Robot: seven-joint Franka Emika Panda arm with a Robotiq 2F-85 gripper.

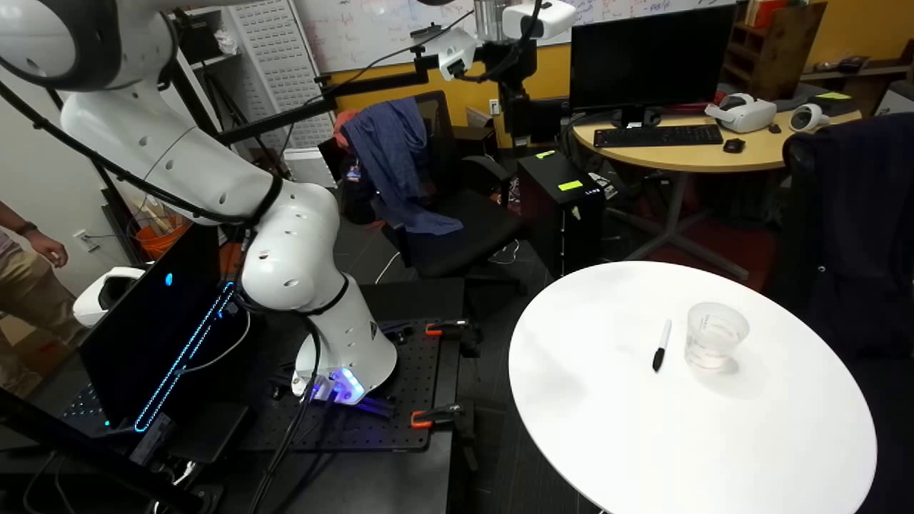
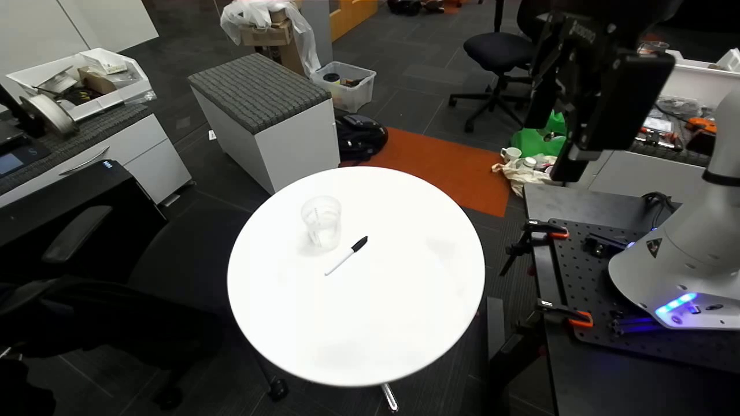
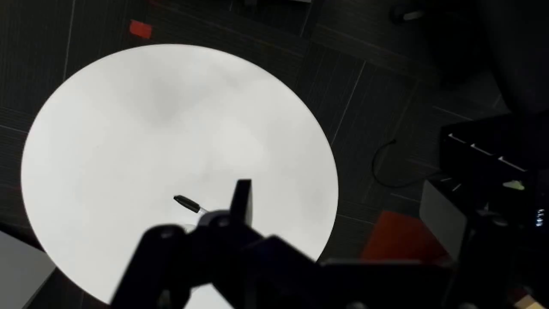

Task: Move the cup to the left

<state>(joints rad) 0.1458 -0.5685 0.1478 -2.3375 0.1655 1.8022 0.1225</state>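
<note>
Around table (image 2: 393, 323) with cup (image 2: 322, 224), apparently carpet (image 3: 377, 94).

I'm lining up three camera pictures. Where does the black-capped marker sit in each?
In an exterior view: black-capped marker right of centre, left of the clear plastic cup.
In an exterior view: marker just left of centre, lower half.
Wrist view: marker left of centre, lower half, partly hidden.
Shared landmark: the round white table.

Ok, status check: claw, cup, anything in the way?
Claw raised, clear of the cup; open or shut, can't tell. Cup upright on the white table. Marker beside it, toward the arm's base, possibly in the way.
</note>
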